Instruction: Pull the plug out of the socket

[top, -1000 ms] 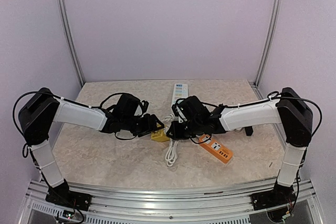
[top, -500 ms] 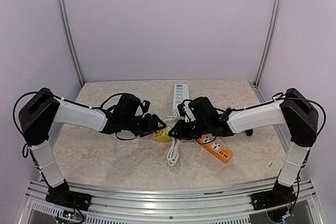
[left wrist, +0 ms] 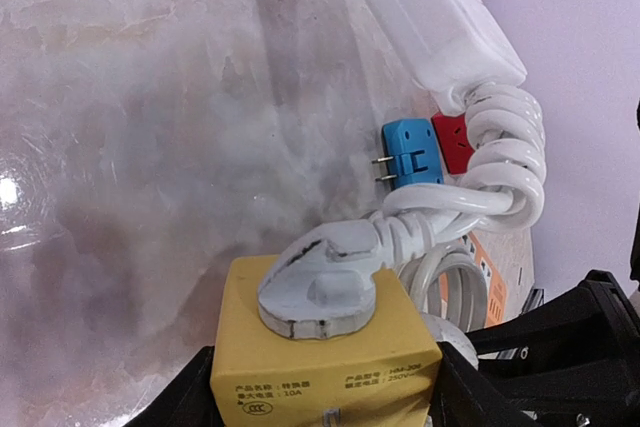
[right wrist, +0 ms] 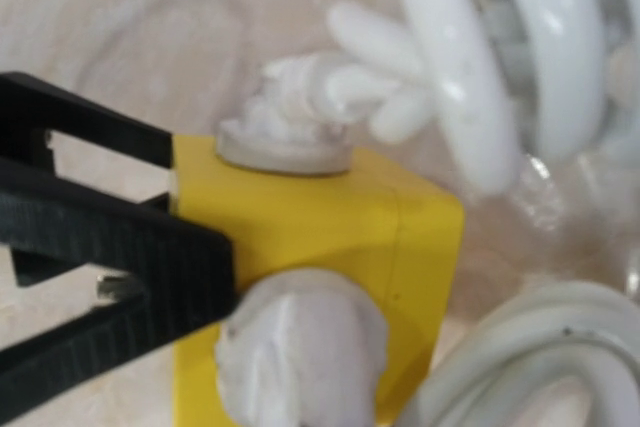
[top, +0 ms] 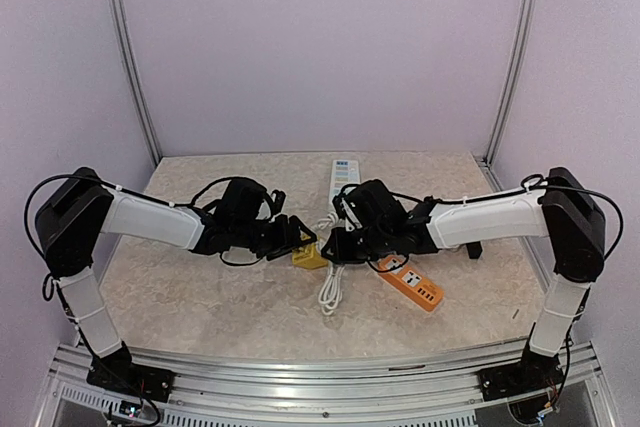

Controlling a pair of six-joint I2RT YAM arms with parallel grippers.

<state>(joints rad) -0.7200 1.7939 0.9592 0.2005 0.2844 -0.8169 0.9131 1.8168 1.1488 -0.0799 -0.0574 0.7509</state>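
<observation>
At the middle of the tabletop (top: 200, 282), the yellow socket cube (left wrist: 322, 352) is clamped in the half-spread left hand (top: 292, 239), the white plug (left wrist: 318, 292) seated in its upper face, cord (left wrist: 440, 215) led rightward. Just beside it the right hand (top: 338, 245) is poised; its opening cannot be told

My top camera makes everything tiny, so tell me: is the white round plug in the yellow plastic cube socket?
Observer: Yes. The left wrist view shows the white round plug seated flat against one face of the yellow plastic cube socket.
Operator: Is a hand holding the socket?
Observer: The left hand grips it, one black finger on each side.
Operator: What's hiding nearby?
Observer: A small blue plastic adapter with two metal prongs, beside a red adapter.
</observation>
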